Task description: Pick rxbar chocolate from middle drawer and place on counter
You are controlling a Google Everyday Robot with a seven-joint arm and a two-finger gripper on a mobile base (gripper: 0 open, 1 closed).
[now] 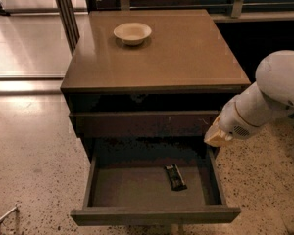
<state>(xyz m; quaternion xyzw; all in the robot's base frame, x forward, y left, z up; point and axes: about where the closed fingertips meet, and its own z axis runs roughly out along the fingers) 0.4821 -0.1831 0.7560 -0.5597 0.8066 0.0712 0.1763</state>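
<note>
The slim black-wrapped rxbar chocolate (175, 177) lies flat in the open dark grey-brown middle drawer (152, 214), right of its centre. Its long axis runs back to front, near end angled slightly right, and its pale print is unreadable. The cream-tipped gripper (218, 136) hangs over the drawer's right rear corner; its opening cannot be told. Above the drawer, the glossy tan counter (186, 58) bears a round cream bowl (132, 33).

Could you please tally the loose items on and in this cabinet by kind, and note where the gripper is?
bowl, on the counter: 1
rxbar chocolate, in the open middle drawer: 1
Total: 2
gripper: at the cabinet's right side, above the drawer's right wall.
</note>
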